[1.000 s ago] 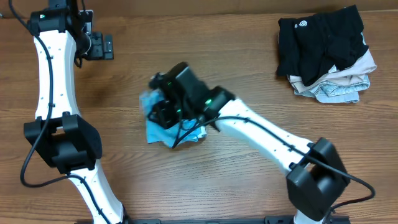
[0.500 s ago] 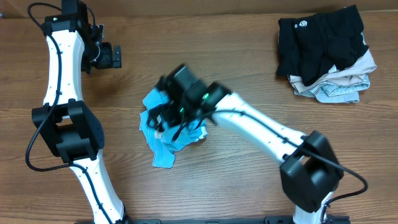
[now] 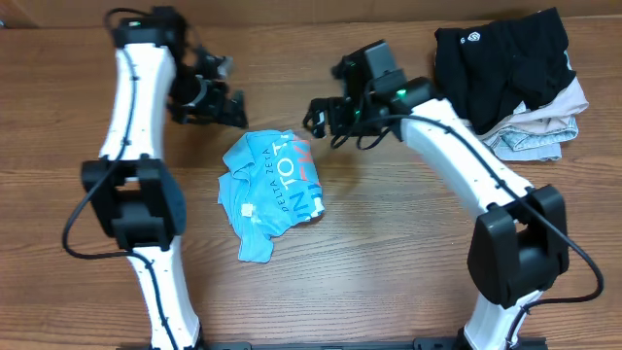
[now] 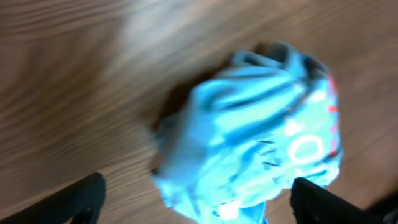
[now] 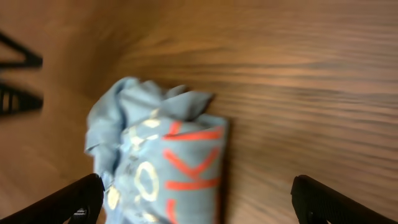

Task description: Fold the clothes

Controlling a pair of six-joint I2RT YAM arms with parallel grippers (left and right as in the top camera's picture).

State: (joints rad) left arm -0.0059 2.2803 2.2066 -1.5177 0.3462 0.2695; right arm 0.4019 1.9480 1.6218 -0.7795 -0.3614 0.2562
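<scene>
Overhead: bright, even light from above, sharp except for motion blur on the grippers. The light blue T-shirt (image 3: 267,190) casts a short, soft shadow on the bench (image 3: 389,282).
Left wrist: heavy blur. Shirt lettering and wood grain are smeared, with a pale sheen on the wood at upper left.
Right wrist: moderate blur, darker toward upper left.

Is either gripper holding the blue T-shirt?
No, the T-shirt lies crumpled on the table; the left gripper and right gripper are open, clear of it.
</scene>
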